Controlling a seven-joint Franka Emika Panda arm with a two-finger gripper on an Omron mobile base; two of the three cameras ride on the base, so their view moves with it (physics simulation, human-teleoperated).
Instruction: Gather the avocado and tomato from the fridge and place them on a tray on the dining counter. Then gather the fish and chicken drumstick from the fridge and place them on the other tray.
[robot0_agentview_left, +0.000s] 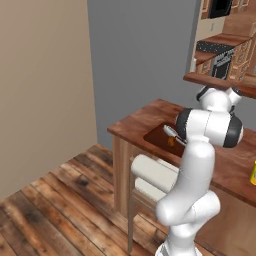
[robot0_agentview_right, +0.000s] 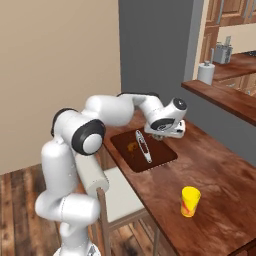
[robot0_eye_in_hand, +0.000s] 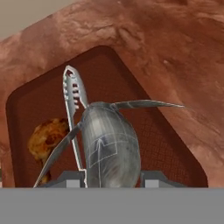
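Reddish-brown wood bench (robot0_agentview_right: 220, 165) carries a dark brown tray (robot0_agentview_right: 162, 156) near its end. The tool (robot0_eye_in_hand: 112, 177) hovers over the tray, jaws narrowed on a grey fish (robot0_eye_in_hand: 109, 146) whose body sits between the fingertips (robot0_eye_in_hand: 154, 178). On the tray lie a golden chicken drumstick (robot0_eye_in_hand: 46, 138) and what appears to be a slotted utensil (robot0_agentview_right: 143, 145), silvery and slender. A yellow cup (robot0_agentview_right: 190, 201) stands well apart on the bench
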